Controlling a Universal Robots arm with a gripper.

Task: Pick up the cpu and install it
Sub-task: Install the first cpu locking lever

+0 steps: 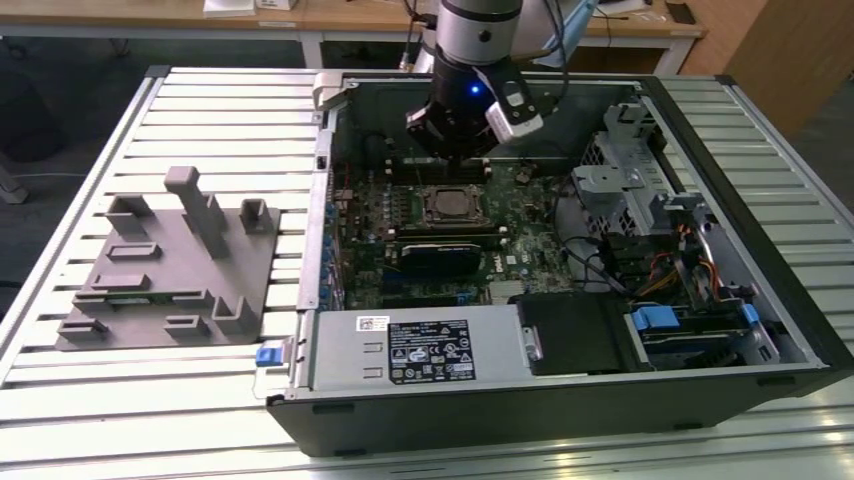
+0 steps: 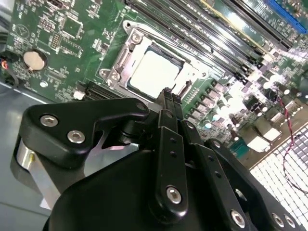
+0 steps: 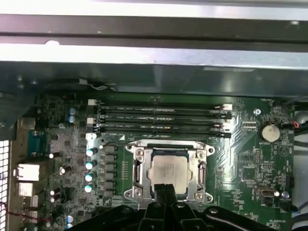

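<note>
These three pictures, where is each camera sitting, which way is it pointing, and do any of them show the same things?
Exterior view: off the arm, above the table, looking down into the open computer case; the arm and gripper hang over the motherboard.
First wrist view: on the arm, facing the motherboard; the gripper shows, with the cpu in its socket.
Second wrist view: on the arm, behind the gripper, looking along it at the cpu.
Shared: both wrist views show the cpu and gripper.

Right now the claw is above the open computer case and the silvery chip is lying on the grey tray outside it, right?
Not quite. The chip sits in the motherboard socket inside the case, as both wrist views show. The claw is above it.
</note>
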